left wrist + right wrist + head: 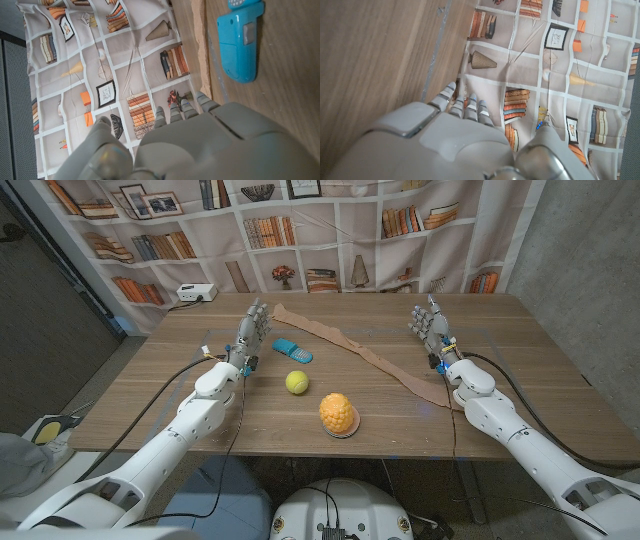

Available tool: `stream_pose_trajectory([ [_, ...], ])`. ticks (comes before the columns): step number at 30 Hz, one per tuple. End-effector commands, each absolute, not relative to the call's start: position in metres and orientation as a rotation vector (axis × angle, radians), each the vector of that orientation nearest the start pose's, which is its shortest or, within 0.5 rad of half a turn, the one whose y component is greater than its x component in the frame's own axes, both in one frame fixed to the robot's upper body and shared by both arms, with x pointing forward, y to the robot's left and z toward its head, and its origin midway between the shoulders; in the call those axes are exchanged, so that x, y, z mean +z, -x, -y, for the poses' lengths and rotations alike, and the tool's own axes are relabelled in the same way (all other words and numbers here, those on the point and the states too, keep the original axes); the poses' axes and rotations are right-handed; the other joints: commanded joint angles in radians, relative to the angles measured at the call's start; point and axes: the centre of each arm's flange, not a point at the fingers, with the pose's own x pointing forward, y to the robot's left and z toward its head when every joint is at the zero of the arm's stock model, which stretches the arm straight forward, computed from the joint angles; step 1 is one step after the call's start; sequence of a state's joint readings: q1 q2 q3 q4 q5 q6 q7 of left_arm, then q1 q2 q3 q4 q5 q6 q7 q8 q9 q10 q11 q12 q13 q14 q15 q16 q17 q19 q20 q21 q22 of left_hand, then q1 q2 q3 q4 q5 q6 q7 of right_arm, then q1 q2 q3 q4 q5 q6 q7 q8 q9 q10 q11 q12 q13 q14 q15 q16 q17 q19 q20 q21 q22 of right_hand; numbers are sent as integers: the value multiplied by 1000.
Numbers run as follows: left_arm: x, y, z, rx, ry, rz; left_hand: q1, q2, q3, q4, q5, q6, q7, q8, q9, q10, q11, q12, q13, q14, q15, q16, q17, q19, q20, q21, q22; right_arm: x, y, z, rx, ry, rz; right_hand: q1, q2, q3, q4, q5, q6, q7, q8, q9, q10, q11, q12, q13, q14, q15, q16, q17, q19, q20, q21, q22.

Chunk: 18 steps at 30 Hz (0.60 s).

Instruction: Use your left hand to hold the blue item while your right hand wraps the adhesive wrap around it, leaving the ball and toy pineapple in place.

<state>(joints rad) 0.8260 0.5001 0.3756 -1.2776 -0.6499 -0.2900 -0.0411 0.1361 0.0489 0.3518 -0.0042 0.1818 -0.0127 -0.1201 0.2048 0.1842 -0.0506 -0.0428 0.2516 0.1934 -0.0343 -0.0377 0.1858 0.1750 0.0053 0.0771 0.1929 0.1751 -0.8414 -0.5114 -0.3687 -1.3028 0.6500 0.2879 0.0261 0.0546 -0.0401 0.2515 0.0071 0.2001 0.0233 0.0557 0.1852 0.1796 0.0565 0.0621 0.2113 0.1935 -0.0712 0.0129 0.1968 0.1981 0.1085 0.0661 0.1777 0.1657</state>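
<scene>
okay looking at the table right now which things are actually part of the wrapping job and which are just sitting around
For the job:
blue item, for the left hand to hold
wrap, the tan strip running across the table, for the right hand

Just lying about, to be left in place:
ball
toy pineapple
white box at the table's far left corner

A wooden table (520, 380) with a matt, fine-grained brown surface is seen. The blue item (293, 351) looks like smooth, slightly glossy plastic, with a grey panel set in it. The adhesive wrap (380, 360) appears as a thin, matt, crinkled beige cloth strip. A fuzzy yellow-green felt is shown on the ball (296, 382), and a bumpy orange surface on the toy pineapple (339, 414). Both hands, left hand (250, 332) and right hand (431, 326), are cased in smooth matt grey plastic. The bookshelf backdrop (340, 240) looks like printed cloth.
</scene>
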Motion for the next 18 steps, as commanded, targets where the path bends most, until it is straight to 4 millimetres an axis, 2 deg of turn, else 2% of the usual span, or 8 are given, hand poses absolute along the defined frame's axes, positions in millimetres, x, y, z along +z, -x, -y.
stream_pose_trajectory([
  [1, -24, -660, -288, -217, 41, 595, 9, -1, 6, -2, 6, 3, -10, 6, 2, -2, -1, 3, 3, -9, 0, 5, 5, -1, 11, 7, 2, -27, -653, 291, 201, -40, 596, 11, -2, 7, -3, 5, -2, 8, 6, 4, 0, 10, 5, 2, -8, 2, 4, 1, 7, -4, 6, 3],
  [8, -22, -660, -292, -208, 40, 609, 8, -1, 6, -3, 6, 5, -11, 5, 2, -2, -1, 2, 3, -10, 0, 4, 5, -1, 11, 6, 2, -23, -652, 288, 197, -37, 601, 11, -1, 7, -4, 4, -1, 7, 6, 4, 1, 9, 4, 2, -7, 0, 4, 1, 6, -3, 7, 3],
  [18, -18, -655, -293, -178, -77, 641, 7, 0, 6, -4, 6, 5, -10, 4, 2, 0, -2, 0, 4, -17, -1, 1, 5, -7, 9, 4, 2, -24, -650, 282, 190, -41, 598, 12, 0, 6, -5, 4, -1, 7, 7, 4, 2, 8, 3, 2, -7, 1, 4, 1, 5, -4, 7, 3],
])
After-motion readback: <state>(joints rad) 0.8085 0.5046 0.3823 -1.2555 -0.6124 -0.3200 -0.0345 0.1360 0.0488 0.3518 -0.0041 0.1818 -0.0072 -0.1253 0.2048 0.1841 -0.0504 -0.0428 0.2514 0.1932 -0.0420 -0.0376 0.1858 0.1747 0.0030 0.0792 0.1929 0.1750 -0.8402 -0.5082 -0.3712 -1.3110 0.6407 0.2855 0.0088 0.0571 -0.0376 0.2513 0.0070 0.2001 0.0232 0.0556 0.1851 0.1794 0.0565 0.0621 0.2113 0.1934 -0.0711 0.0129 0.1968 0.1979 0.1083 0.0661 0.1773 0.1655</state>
